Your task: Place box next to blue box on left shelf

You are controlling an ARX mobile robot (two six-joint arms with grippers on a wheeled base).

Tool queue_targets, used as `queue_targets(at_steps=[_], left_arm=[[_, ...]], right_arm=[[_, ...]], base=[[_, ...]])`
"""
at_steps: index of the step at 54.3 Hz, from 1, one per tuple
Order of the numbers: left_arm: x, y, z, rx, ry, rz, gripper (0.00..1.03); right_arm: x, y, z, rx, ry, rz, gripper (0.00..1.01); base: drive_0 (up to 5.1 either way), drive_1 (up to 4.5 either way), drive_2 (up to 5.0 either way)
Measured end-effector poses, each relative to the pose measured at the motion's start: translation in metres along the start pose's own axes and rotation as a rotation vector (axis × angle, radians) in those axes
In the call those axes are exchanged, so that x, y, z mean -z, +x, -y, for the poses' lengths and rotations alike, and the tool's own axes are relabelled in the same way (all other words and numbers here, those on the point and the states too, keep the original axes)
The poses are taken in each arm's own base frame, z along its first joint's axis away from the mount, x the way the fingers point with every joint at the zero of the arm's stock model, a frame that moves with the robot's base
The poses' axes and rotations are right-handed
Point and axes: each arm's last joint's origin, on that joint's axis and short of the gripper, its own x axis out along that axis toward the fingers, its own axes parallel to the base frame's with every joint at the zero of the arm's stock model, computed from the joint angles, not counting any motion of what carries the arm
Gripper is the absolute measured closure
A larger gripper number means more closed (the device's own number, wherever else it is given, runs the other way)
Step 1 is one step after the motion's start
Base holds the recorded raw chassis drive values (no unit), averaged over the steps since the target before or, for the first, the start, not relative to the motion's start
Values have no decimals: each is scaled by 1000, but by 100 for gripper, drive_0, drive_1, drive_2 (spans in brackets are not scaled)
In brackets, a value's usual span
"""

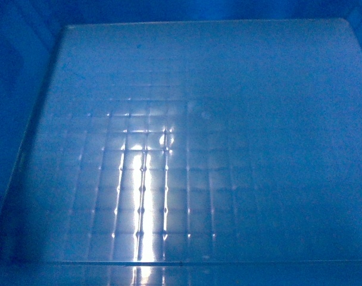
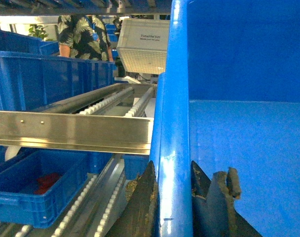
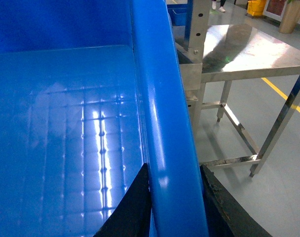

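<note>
The box [image 1: 187, 149] fills the head view; only its blue grid-ribbed floor and inner walls show there. My left gripper [image 2: 173, 170] is shut on the box's left rim [image 2: 174, 113], one finger outside the wall and one inside. My right gripper [image 3: 174, 170] is shut on the right rim [image 3: 160, 98] in the same way. In the left wrist view a blue box [image 2: 51, 79] stands on the upper roller level of the shelf, to the left of the held box. Both grippers are hidden in the head view.
A steel shelf rail [image 2: 71, 131] crosses in front of roller tracks [image 2: 105, 101]. Below sits a smaller blue crate [image 2: 36, 190] with red items. A white crate [image 2: 142, 47] and a person [image 2: 83, 34] are behind. A steel table [image 3: 248, 54] stands to the right.
</note>
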Motion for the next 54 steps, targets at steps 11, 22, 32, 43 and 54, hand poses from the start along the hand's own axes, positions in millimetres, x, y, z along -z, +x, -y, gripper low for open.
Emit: queue_targets(at_steps=[11, 22, 32, 43, 54], left_arm=[[0, 0, 0, 0, 0, 0, 90], [0, 0, 0, 0, -1, 1, 91], [0, 0, 0, 0, 1, -2, 91], [0, 0, 0, 0, 0, -1, 91], [0, 0, 0, 0, 0, 0, 91]], right_arm=[[0, 0, 0, 2, 0, 0, 81], [0, 0, 0, 0, 1, 2, 81], [0, 0, 0, 0, -1, -1, 81], [0, 0, 0, 1, -1, -2, 81], [0, 0, 0, 0, 0, 0, 81]], base=[[-498, 247, 247], [-498, 247, 247], [-507, 238, 238], [-508, 237, 237], [-508, 237, 237]])
